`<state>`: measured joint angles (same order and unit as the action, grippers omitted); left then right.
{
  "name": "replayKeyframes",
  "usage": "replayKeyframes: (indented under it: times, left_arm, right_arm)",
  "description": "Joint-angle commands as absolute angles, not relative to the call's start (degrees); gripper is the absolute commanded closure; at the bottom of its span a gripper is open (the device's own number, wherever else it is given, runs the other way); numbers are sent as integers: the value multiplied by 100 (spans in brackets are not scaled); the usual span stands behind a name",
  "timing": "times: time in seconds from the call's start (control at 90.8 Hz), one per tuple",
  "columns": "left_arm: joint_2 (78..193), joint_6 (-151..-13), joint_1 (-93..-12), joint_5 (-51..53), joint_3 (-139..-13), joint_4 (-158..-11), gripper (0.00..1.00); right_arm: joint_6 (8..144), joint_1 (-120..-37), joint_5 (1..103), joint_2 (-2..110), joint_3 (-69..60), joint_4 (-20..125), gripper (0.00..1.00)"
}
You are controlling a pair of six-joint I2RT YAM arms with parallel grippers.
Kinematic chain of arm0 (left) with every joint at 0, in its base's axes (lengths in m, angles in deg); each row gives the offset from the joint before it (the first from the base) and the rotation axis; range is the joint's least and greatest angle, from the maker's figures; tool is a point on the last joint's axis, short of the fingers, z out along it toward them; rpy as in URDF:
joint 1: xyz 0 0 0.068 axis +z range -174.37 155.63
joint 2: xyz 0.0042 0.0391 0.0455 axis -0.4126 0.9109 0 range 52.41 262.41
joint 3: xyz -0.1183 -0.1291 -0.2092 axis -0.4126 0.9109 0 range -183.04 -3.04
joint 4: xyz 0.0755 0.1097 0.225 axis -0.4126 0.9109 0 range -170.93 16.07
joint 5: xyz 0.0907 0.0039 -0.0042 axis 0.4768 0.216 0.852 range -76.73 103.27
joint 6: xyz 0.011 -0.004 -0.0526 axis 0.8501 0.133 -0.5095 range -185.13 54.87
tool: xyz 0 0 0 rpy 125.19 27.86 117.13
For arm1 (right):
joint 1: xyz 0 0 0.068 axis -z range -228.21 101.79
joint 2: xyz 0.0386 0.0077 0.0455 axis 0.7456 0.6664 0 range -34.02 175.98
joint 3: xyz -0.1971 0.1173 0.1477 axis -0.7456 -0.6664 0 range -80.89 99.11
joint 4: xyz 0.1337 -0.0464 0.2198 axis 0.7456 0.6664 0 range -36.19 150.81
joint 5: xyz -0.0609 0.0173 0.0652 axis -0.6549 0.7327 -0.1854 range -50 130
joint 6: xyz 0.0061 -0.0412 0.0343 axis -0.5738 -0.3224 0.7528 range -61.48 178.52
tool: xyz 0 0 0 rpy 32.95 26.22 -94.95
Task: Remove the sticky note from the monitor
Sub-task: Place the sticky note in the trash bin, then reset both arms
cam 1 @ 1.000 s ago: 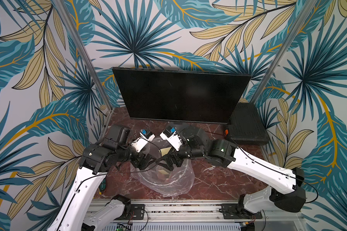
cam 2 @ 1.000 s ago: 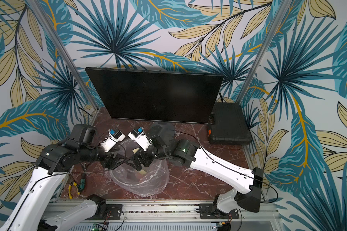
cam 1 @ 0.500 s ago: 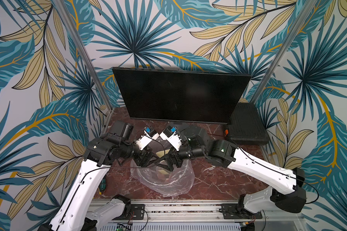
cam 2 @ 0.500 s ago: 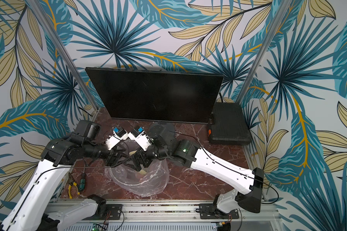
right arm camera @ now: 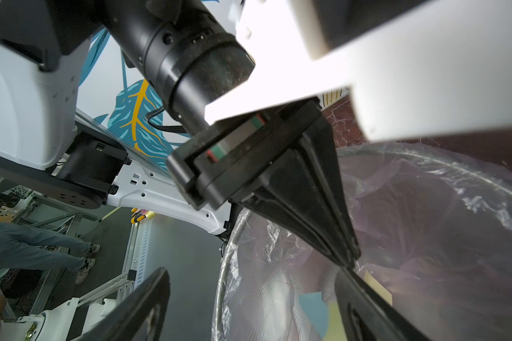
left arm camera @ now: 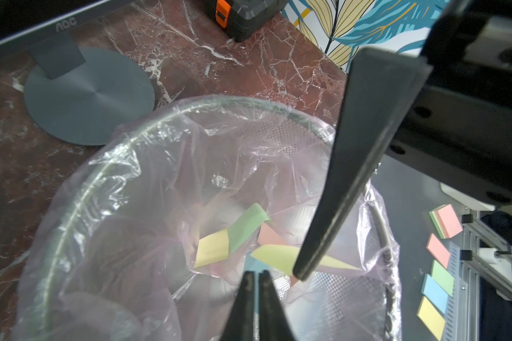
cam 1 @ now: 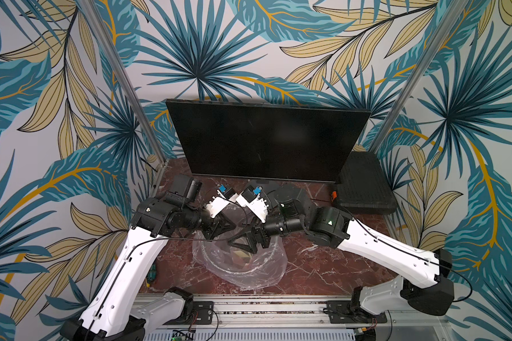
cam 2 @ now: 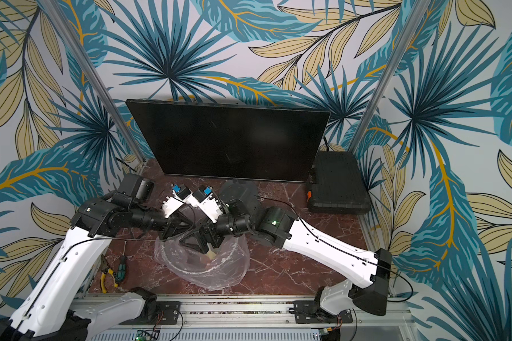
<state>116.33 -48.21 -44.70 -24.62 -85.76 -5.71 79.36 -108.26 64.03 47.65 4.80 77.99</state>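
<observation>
Leaf-patterned wallpaper (cam 1: 56, 73) surrounds a red-brown marble tabletop (cam 1: 322, 265); beyond it, seemingly a grey floor (right arm camera: 184, 265).

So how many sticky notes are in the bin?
5, clustered at the bin bottom: yellow note, green note, pink note, second yellow note, blue sliver; others may be hidden.

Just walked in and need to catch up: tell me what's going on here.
The left gripper, shut with nothing visible between its fingers, and the right gripper, open, hang over the bag-lined bin in front of the monitor. Coloured sticky notes lie in the bin, and no note shows on the screen.
</observation>
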Motion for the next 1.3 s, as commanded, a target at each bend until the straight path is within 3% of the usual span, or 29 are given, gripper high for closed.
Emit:
replayKeyframes:
  times: [0.0, 0.066, 0.121, 0.198, 0.275, 0.342, 0.441, 0.573, 0.694, 1.025, 1.289]
  left_arm:
    - [11482, -4793, -4489, -2480, -8540, -654, 100]
    - [11405, -4753, -4490, -2317, -8495, -654, 100]
    - [11360, -4712, -4490, -2167, -8500, -635, 77]
    - [11307, -4692, -4489, -1907, -8602, -586, 67]
    - [11229, -4749, -4485, -1648, -8779, -597, 46]
    - [11131, -4888, -4486, -1287, -8949, -702, 34]
    - [11029, -5011, -4479, -675, -9215, -841, 21]
    - [10925, -5056, -4268, -133, -9325, -947, 6]
    - [10922, -5079, -3422, -289, -9177, -1095, 2]
    - [11120, -5650, -870, -1142, -8057, -2188, 0]
    - [10949, -5632, -679, -215, -6045, -4182, 0]
  right_arm:
    - [7961, -10760, 6303, 4557, 371, 7749, 10]
    - [7923, -10749, 6222, 4490, 375, 7814, 9]
    - [7903, -10746, 6148, 4434, 375, 7860, 8]
    - [7871, -10736, 6034, 4325, 379, 7925, 7]
    - [7844, -10734, 5843, 4144, 392, 7965, 7]
    - [7837, -10733, 5541, 3943, 375, 8017, 6]
    - [7902, -10735, 4680, 3640, 342, 8185, 4]
    - [8180, -10699, 2794, 3101, -83, 8465, 2]
    - [8732, -10409, 1506, 2326, -841, 8676, 1]
    - [9857, -9185, -232, 385, -2919, 9423, 1]
    - [9920, -9114, -924, 80, -3858, 9138, 0]
